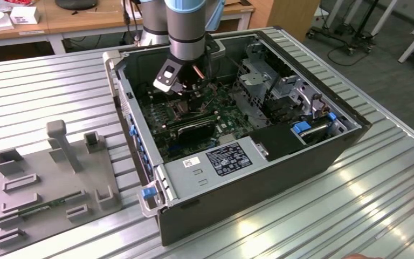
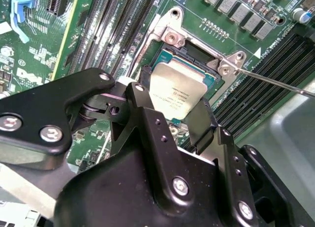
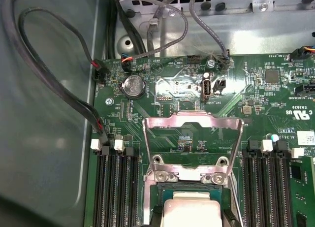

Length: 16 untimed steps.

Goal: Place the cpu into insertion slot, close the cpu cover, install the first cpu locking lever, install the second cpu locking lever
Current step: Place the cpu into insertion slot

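Observation:
The pale silver cpu (image 2: pixel 177 89) sits between my two black fingers (image 2: pixel 202 121), right over the insertion slot (image 2: pixel 197 53) on the green motherboard (image 2: pixel 88 20). My gripper (image 2: pixel 171 98) is shut on the cpu's edges. Whether the chip touches the socket I cannot tell. The cpu cover (image 3: pixel 162 119), a silvery frame, is flipped open and lies back beyond the slot (image 3: pixel 189 186), with the cpu (image 3: pixel 192 212) just in front of it. A thin wire locking lever (image 2: pixel 275 81) sticks out from the socket's corner. In the exterior view my gripper (image 1: pixel 181 89) reaches down into the open computer case (image 1: pixel 264 178).
Long black memory slots (image 3: pixel 115 187) flank the socket on both sides. Black cables (image 3: pixel 59 94) loop along the case wall near the board. A metal drive cage (image 1: pixel 264 81) stands in the case. A grey fixture plate (image 1: pixel 49 183) with upright holders lies on the ribbed table at the exterior view's left.

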Each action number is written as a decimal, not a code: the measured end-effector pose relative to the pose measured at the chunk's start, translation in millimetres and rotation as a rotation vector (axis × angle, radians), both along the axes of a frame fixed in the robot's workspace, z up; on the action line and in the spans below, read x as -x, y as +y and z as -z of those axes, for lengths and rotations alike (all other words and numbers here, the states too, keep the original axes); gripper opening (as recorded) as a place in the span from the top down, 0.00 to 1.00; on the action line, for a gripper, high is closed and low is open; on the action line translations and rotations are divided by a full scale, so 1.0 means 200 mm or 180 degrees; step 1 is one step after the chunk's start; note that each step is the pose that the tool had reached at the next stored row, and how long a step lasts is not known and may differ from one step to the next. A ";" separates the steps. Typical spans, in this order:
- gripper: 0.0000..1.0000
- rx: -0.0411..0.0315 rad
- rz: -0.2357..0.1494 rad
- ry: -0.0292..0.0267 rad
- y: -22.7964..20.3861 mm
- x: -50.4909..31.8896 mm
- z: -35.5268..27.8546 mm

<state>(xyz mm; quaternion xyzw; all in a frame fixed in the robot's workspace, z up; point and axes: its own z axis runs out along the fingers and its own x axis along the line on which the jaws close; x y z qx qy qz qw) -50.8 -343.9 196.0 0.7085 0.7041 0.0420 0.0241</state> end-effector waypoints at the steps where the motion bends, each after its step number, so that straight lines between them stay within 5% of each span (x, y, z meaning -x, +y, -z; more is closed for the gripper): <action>1: 0.46 -0.0001 0.0000 0.0000 0.001 0.000 0.001; 16: 0.46 -0.0013 0.0000 0.0001 0.012 0.007 0.022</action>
